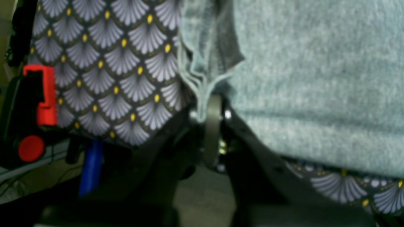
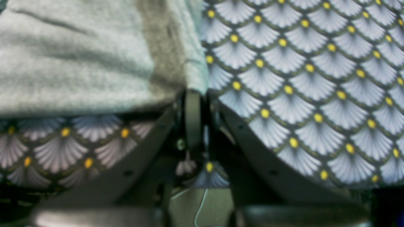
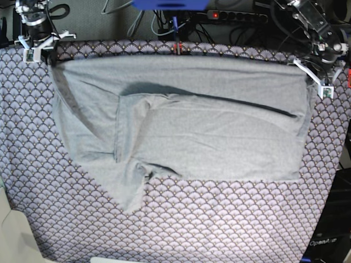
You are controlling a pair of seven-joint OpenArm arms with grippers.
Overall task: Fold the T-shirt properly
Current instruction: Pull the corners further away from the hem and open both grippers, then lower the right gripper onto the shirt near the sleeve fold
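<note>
The light grey T-shirt [image 3: 208, 131] lies on the purple fan-patterned tablecloth [image 3: 219, 219], with its lower part folded over itself and a sleeve pointing to the near left. My right gripper [image 3: 46, 55] holds its far left corner. My left gripper [image 3: 317, 76] holds its far right corner. The far edge runs taut between them. In the left wrist view the gripper [image 1: 210, 110] is shut on a bunched hem of the T-shirt [image 1: 315, 78]. In the right wrist view the gripper [image 2: 194, 94] is shut on a corner of the T-shirt [image 2: 79, 63].
The tablecloth [image 1: 110, 63] [image 2: 300, 78] covers the whole table. Cables and a power strip [image 3: 236, 16] lie behind the far edge. A red clamp part [image 1: 44, 94] and a blue object [image 1: 91, 167] sit past the table edge in the left wrist view.
</note>
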